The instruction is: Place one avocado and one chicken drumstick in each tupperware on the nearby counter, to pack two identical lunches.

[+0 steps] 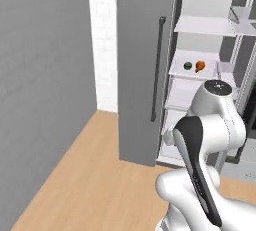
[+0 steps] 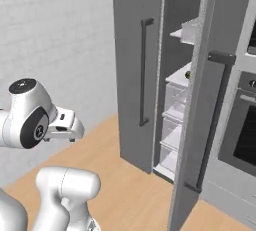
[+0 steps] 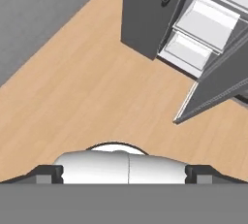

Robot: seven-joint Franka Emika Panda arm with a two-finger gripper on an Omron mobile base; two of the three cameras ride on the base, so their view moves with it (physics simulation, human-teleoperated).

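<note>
Two jaws: the jaws (image 3: 124, 172) stand wide apart, one dark tip at each side of the bottom of the hand view, with nothing between them.
Jaws aim: they look down at the bare wooden floor (image 3: 82, 97), high above it.
Floor: light tan boards right under the jaws, running on to the fridge ahead.
Fridge: a tall grey fridge (image 1: 142, 65) stands ahead of the jaws and well apart from them. One door is shut, with a long dark handle (image 1: 157, 70) on it.
Open door: the other fridge door (image 2: 202, 100) is swung out wide, ahead of the jaws and to one side. Its bottom edge shows in the hand view (image 3: 213, 97).
Drawers: two pale see-through drawers (image 3: 198, 34) sit low in the fridge, past the floor that the jaws look at.
Shelf: a white shelf (image 1: 192, 71) sits higher in the fridge, far from the jaws.
Avocado: the avocado (image 1: 188, 66) is a small dark green ball on that white shelf.
Chicken drumstick: the chicken drumstick (image 1: 200, 65) is a small orange thing just beside the avocado on the same shelf. I cannot tell if they touch.
Wall: a white tiled wall (image 2: 55, 40) stands beside the fridge.
Oven: a dark oven (image 2: 245, 135) is past the open door, far from the jaws.
</note>
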